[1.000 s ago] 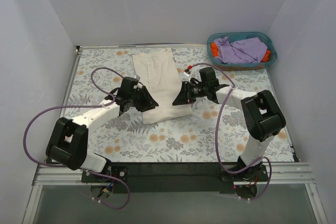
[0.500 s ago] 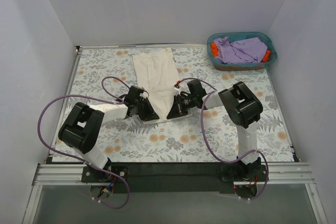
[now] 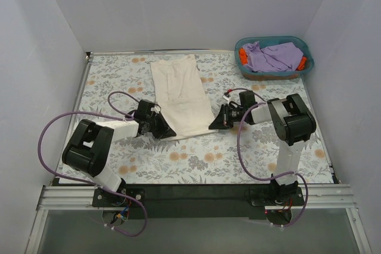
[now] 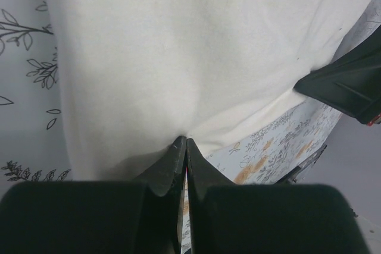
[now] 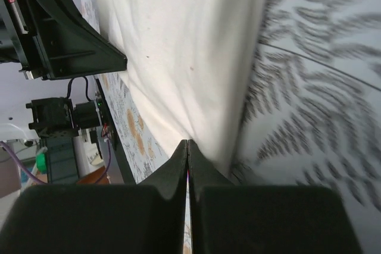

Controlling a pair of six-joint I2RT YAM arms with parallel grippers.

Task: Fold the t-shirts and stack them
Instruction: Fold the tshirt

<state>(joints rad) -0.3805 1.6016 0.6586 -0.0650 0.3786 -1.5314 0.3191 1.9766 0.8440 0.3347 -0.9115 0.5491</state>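
A cream t-shirt (image 3: 178, 93) lies folded into a long strip on the flowered table (image 3: 196, 159), and its near end spreads wider than the rest. My left gripper (image 3: 168, 134) is shut on the near left corner. In the left wrist view the fingertips (image 4: 182, 142) pinch the cloth (image 4: 178, 46) at its hem. My right gripper (image 3: 213, 126) is shut on the near right corner, its tips (image 5: 187, 142) closed at the edge of the cloth (image 5: 190, 40). Both arms lie low over the table.
A teal basket (image 3: 272, 38) stands at the back right, holding a lavender garment (image 3: 274, 56) and an orange one (image 3: 243, 57). White walls close in the table on three sides. Purple cables (image 3: 53, 129) loop beside both arms.
Both grippers came down to near the middle of the shirt's near edge and shut on it. The right one then moved right and the left slightly left, sliding out along the near end.
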